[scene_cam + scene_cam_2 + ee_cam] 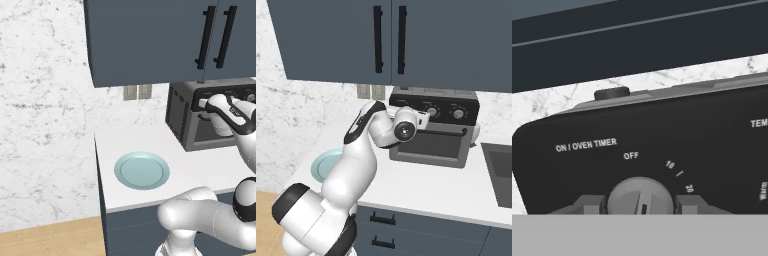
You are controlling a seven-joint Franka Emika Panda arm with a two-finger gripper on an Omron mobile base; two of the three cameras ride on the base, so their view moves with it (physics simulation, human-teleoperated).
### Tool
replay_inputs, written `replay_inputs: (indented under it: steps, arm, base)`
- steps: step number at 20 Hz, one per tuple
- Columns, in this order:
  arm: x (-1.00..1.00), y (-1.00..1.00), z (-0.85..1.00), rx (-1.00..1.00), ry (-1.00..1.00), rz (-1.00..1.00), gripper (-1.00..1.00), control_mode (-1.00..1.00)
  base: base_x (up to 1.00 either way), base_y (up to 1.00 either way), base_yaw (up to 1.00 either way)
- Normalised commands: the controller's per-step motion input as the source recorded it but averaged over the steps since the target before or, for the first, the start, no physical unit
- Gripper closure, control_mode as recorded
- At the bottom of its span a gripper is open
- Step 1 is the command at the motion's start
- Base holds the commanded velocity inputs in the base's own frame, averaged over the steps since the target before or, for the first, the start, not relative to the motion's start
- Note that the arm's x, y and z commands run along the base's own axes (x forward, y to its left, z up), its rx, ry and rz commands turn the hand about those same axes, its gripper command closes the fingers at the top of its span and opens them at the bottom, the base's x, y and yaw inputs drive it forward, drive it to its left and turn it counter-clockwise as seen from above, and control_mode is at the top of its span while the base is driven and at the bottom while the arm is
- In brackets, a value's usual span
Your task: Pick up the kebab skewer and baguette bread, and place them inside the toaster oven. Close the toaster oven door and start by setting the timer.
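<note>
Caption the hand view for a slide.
Gripper fingers either side of the timer knob on the toaster oven panel, below the OFF mark.

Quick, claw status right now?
Claw: fingers on either side of the timer knob on the toaster oven, apparently shut on it.

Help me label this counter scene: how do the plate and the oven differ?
The plate is flat, round and pale blue; the oven is boxy and dark grey. The plate lies near the counter's front; the oven stands at the wall. Both rest on the white counter.
</note>
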Motion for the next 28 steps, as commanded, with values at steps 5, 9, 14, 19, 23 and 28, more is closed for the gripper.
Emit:
replay_inputs:
  steps: [5, 9, 14, 19, 23, 28]
  arm:
    - [0.0, 0.0, 0.0, 0.0, 0.0, 0.0, 1.0, -1.0]
    - [0.0, 0.0, 0.0, 0.0, 0.0, 0.0, 1.0, -1.0]
    - [-0.04, 0.0, 0.0, 0.0, 0.0, 0.0, 1.0, -1.0]
    - [-0.14, 0.0, -0.02, 0.01, -0.01, 0.0, 1.0, -1.0]
    - [-0.1, 0.0, -0.01, 0.08, 0.0, -0.03, 1.0, -1.0]
    - [0.0, -0.06, 0.0, 0.11, 0.0, -0.03, 1.0, -1.0]
  base:
    - [0.0, 0.0, 0.0]
    - [0.0, 0.0, 0.0]
    - [0.0, 0.0, 0.0]
    - [0.0, 0.0, 0.0]
    - [0.0, 0.0, 0.0]
    - [0.0, 0.0, 0.0]
